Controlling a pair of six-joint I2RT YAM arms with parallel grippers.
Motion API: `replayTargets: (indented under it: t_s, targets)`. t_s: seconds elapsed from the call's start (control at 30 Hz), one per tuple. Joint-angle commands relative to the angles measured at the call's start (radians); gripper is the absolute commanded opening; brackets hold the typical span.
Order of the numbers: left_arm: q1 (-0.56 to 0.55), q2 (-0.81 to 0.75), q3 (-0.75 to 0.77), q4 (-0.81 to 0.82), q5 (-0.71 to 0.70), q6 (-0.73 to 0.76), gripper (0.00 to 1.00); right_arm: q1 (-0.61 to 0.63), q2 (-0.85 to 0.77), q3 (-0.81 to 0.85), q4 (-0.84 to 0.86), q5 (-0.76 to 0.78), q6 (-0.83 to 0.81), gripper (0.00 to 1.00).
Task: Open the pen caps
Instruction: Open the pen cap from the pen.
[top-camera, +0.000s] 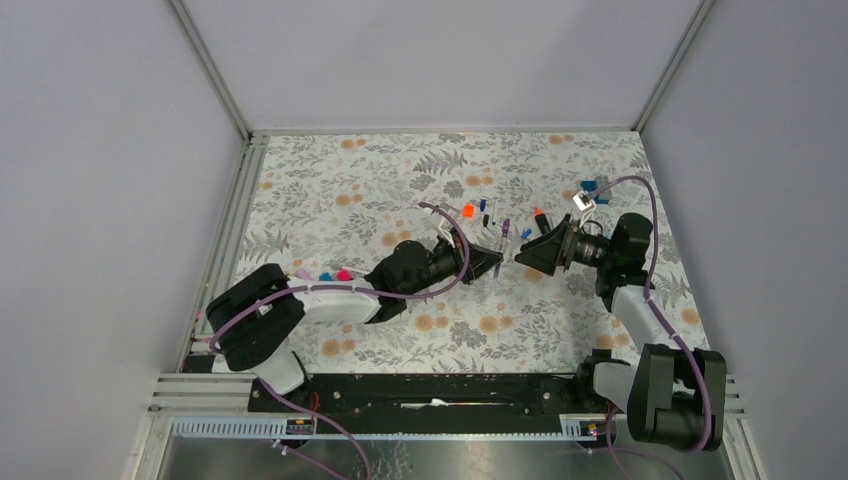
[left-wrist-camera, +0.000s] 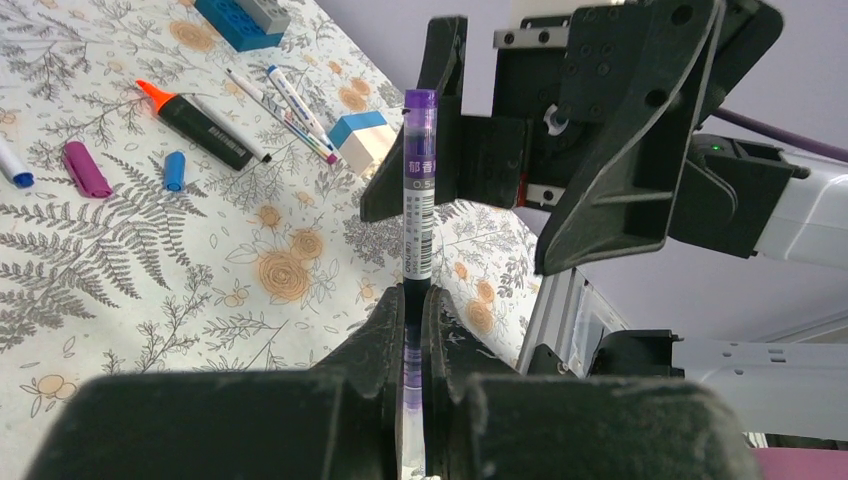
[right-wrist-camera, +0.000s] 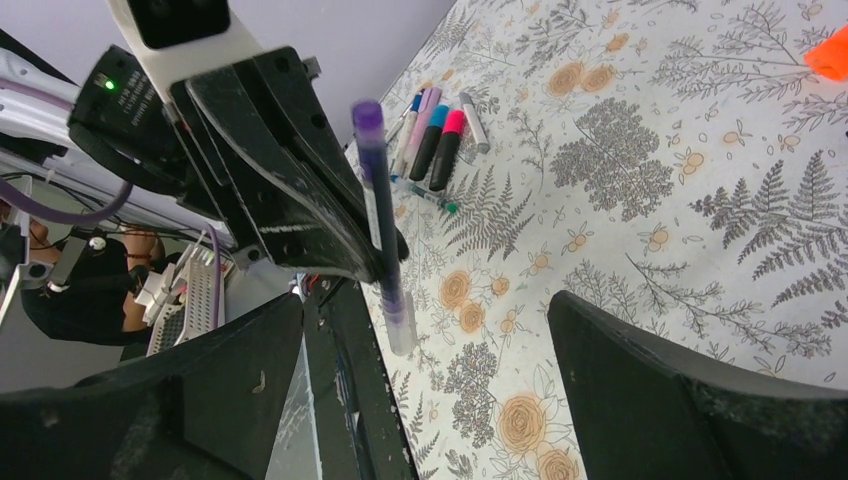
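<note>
A floral tablecloth (top-camera: 330, 200) covers the table between plain grey walls. Above its middle, the left gripper (left-wrist-camera: 412, 320) is clamped tight on a thin purple pen (left-wrist-camera: 419, 190), which stands crosswise to the fingers. The pen's dark purple end rises free above the grip. Its translucent lilac cap (right-wrist-camera: 400, 325) sits on the lower end, just past the fingers. The right gripper (right-wrist-camera: 425, 335) faces it with jaws spread wide, holding and touching nothing. An orange-tipped black highlighter (left-wrist-camera: 195, 122) lies on the cloth well apart from both.
</note>
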Motion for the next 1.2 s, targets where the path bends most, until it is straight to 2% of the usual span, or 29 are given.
replayTargets:
  t_s: [0.0,0.2,0.3,0.43,0.57,0.67,0.8,0.9,1.03,1.1,1.17]
  targets:
    - [-0.009,0.027,0.052,0.107,0.013,-0.030,0.00,0.022,0.040,0.068,0.176,-0.029,0.112,0.98]
    - [-0.017,0.048,0.066,0.120,0.020,-0.047,0.00,0.079,0.091,0.140,0.199,0.004,0.139,0.98]
    - [-0.017,0.049,0.067,0.120,0.024,-0.049,0.00,0.096,0.112,0.154,0.199,0.031,0.148,0.92]
    - [-0.019,0.059,0.074,0.123,0.032,-0.054,0.00,0.119,0.131,0.163,0.183,0.041,0.143,0.78]
    - [-0.020,0.066,0.078,0.126,0.037,-0.060,0.00,0.177,0.129,0.176,0.112,0.055,0.075,0.57]
    - [-0.020,0.063,0.080,0.126,0.036,-0.060,0.00,0.184,0.128,0.183,0.088,0.067,0.054,0.29]
    - [-0.022,0.060,0.078,0.124,0.043,-0.060,0.01,0.184,0.124,0.200,0.070,0.071,0.041,0.00]
    - [-0.022,0.046,0.063,0.129,0.045,-0.060,0.20,0.183,0.114,0.219,0.052,0.069,0.033,0.00]
    - [-0.022,-0.014,0.014,0.117,0.036,-0.048,0.68,0.180,0.102,0.254,0.044,0.053,0.053,0.00]
    - [-0.022,-0.062,-0.028,0.108,0.029,-0.026,0.96,0.175,0.105,0.276,0.044,0.037,0.074,0.00]
    - [-0.020,-0.097,-0.055,0.086,0.030,-0.007,0.99,0.170,0.108,0.285,0.052,0.023,0.093,0.00]
